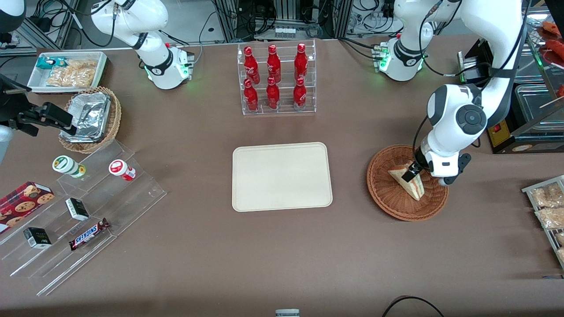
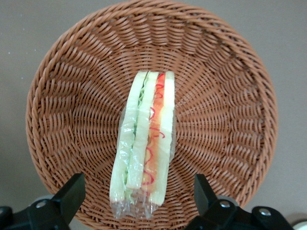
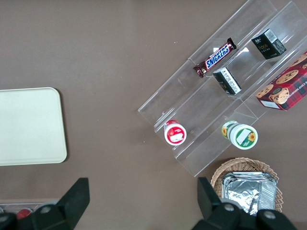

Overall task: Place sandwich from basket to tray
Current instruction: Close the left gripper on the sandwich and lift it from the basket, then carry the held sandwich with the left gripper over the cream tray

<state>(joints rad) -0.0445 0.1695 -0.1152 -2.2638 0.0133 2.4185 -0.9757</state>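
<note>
- Sandwich (image 2: 144, 143) lies wrapped in the reddish-brown basket (image 2: 230, 96), filling edge turned up toward my wrist camera.
- My gripper (image 2: 139, 196) hangs just above it, fingers (image 2: 72, 194) spread wide either side, gripping nothing.
- Cream tray (image 1: 282, 176) sits beside the basket, toward the parked arm's end.

- Lab bench dressed up as a snack shop: brown table (image 1: 185, 264), cables and metal racks along its rear edge.
- Bottle rack (image 1: 276, 79) at rear centre, clear display steps (image 1: 83, 220) with a Snickers (image 1: 89, 234) at the parked arm's end.
- Gripper (image 1: 413, 171) hangs over the basket (image 1: 392, 207) at the working arm's end.
</note>
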